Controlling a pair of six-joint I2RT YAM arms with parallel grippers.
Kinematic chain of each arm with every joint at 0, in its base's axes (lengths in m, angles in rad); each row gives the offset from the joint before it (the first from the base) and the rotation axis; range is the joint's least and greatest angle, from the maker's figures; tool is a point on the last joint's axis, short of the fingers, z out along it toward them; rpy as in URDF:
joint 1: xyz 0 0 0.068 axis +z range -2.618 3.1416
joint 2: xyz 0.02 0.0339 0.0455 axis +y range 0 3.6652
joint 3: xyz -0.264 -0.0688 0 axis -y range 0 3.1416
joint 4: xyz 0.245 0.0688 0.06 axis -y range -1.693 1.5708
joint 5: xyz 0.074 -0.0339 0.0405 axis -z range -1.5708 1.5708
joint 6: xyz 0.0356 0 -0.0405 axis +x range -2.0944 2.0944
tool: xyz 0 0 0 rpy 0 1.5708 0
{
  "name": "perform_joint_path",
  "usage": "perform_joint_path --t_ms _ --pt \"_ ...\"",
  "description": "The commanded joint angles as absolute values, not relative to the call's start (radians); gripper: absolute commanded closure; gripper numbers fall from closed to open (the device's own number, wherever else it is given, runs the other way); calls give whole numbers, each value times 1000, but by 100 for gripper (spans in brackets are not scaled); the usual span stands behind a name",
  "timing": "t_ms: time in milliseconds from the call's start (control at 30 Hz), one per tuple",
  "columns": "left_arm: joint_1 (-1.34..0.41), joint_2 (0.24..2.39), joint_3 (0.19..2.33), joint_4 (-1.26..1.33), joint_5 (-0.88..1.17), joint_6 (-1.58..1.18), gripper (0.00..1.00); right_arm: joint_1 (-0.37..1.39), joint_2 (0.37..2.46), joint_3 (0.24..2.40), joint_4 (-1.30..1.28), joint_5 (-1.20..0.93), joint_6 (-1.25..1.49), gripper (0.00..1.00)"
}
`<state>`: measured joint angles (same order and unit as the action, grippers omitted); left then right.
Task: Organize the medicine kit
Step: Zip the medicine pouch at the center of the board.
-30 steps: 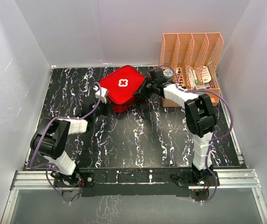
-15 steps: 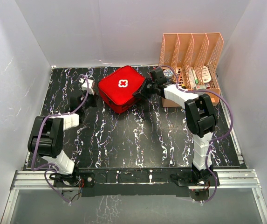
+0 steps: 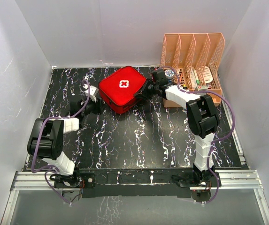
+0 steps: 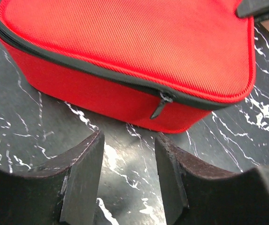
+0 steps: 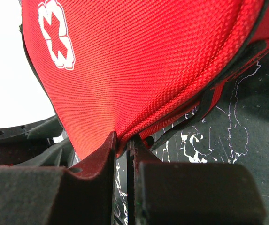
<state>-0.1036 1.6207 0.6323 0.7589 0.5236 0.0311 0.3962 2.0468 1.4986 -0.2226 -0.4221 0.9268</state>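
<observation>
**A:** The left fingers (image 4: 82, 178) stand partly apart with nothing between them, low over the surface (image 3: 139, 140). The zip pull (image 4: 160, 107) hangs just ahead of the gap, not touching.

**B:** And the right fingers (image 5: 195, 192)?

**A:** Pinched narrow on the fabric edge of the medicine kit (image 3: 123, 88), at the corner towards the right of the overhead frame.

**B:** So the step looks like catching that pull. How should it be done?

**A:** My judgement is to line the gap up on the tab, go in low, and close only once the tab sits well between the pads. It is small and floppy, so a shallow bite may slip. The right hold should anchor the case, or a tug could drag it across the slick surface.

**B:** How does the kit look?

**A:** It is red woven fabric, squarish with rounded corners, and has a white cross (image 3: 123, 84) on the lid and a black zip band along the seam. The lid lies down, though I cannot tell whether the zip is fully run. The kit sits cornerwise in the upper middle of the overhead frame.
</observation>
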Motion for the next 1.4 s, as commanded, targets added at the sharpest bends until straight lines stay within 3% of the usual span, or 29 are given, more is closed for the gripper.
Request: perform_joint_path --t_ms 0,633,700,800,867,1367 --pt "-130 1579 602 834 580 55 54 400 2016 1467 -252 -432 883 100" --pt "-198 1758 694 1005 576 40 52 400 2032 1494 -271 -429 877 100" --pt "-198 1775 706 1019 574 40 57 400 2035 1496 -274 -431 876 100" --pt "-198 1790 724 1047 576 34 78 400 2040 1504 -280 -431 873 100" --pt "-198 1791 737 1050 576 27 84 400 2042 1508 -284 -431 873 100" --pt "-197 1748 717 1053 729 76 78 399 2054 1510 -285 -431 874 100"
